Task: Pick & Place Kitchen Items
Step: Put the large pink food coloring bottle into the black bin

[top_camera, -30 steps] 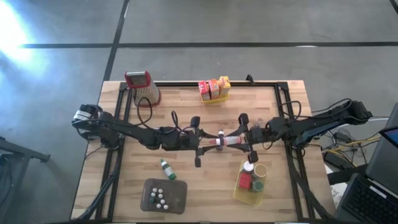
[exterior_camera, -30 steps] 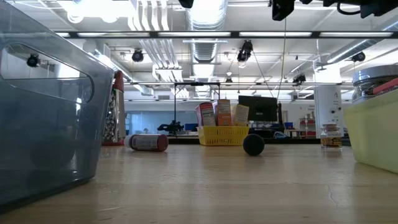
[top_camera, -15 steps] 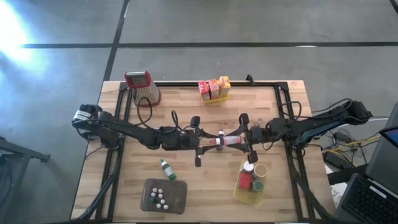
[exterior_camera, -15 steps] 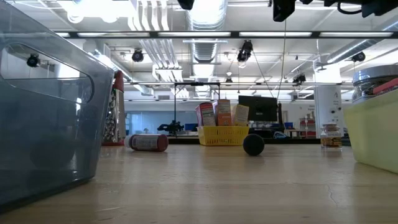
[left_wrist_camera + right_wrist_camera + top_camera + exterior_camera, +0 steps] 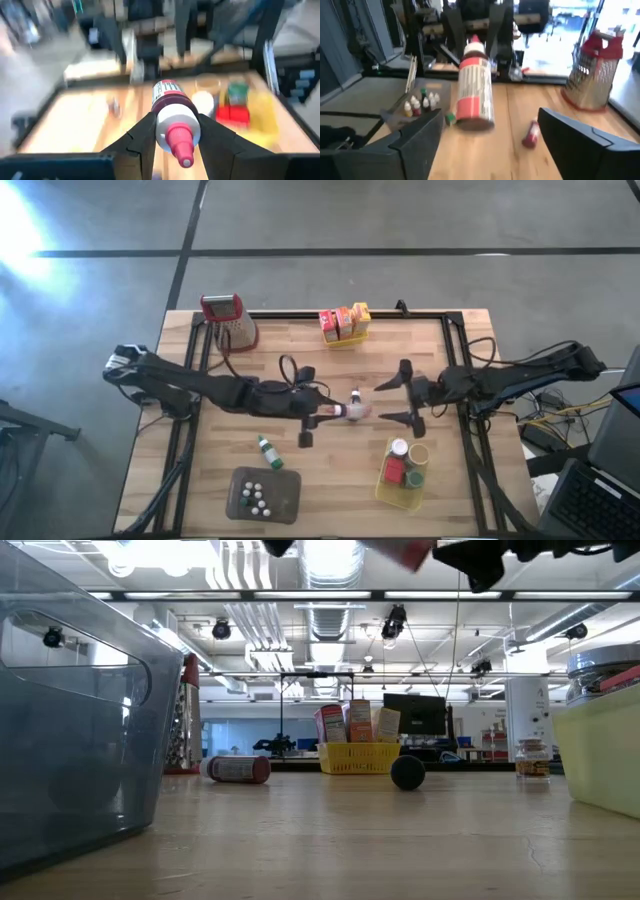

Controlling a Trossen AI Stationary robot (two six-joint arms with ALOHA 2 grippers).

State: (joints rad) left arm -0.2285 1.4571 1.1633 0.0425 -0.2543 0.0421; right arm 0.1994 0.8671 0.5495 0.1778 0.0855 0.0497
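A small red sauce bottle [image 5: 347, 409] with a white cap and red nozzle hangs in the air over the middle of the table. My left gripper [image 5: 333, 412] is shut on it; in the left wrist view the bottle [image 5: 171, 100] points its nozzle [image 5: 183, 146] back at the camera. My right gripper [image 5: 390, 401] stands open just right of the bottle's base, touching nothing. In the right wrist view the bottle [image 5: 475, 85] shows ahead of the spread fingers [image 5: 415, 142]. In the low view its red body [image 5: 408, 552] shows at the top edge. My left gripper pinches the bottle between its two fingers [image 5: 144, 134] at the white cap end [image 5: 176, 120], coming level from the table's left. The fingers lie along the bottle. It is lifted clear, roughly level, base toward the right gripper.
A yellow basket [image 5: 383, 487] at the near right holds a jar, a red block and a white-capped bottle. A grey tray [image 5: 285, 498] with tiny bottles sits near, a green bottle [image 5: 267, 451] lies beside it. Boxes in a basket [image 5: 343, 326] and the grater [image 5: 231, 319] stand far.
My right gripper has opened, let go of the bottle and drawn back toward the table's right edge. My left gripper, which keeps hold of the bottle, has carried it a little toward the left and near edges, and the bottle has turned slightly.
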